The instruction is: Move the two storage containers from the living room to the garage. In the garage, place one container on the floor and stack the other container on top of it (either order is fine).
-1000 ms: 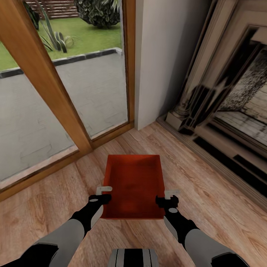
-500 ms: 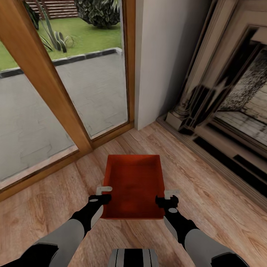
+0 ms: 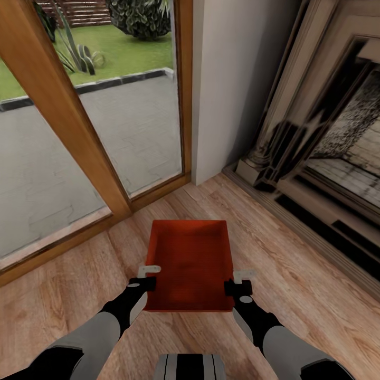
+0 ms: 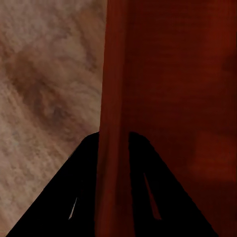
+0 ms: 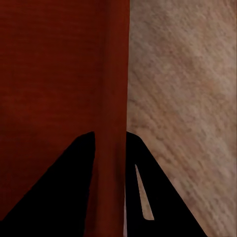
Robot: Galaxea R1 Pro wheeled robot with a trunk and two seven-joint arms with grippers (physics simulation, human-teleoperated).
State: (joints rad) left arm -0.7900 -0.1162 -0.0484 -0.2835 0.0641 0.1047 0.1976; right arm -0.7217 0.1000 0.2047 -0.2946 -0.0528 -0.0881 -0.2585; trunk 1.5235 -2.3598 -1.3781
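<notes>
One red-orange open-top storage container (image 3: 190, 261) lies on the pale wood floor of the living room, just ahead of my base. My left gripper (image 3: 149, 278) is shut on its left wall (image 4: 116, 89). In the left wrist view that thin wall runs between the two black fingers (image 4: 79, 197). My right gripper (image 3: 238, 282) is shut on the right wall (image 5: 113, 74), which sits pinched between its fingers (image 5: 74, 187). The bin is empty inside. The garage is out of view.
A wooden-framed glass door (image 3: 79, 132) stands ahead to the left, with a paved patio and lawn behind it. A white wall corner (image 3: 232, 89) rises ahead. The fireplace surround (image 3: 322, 174) runs along the right. Wood floor (image 3: 63, 295) spreads on both sides of the bin.
The right gripper's fingers have drawn closer together on the container's right wall. The left gripper's fingers have closed on the left wall too, and the container has shifted very slightly left. The camera has stayed put.
</notes>
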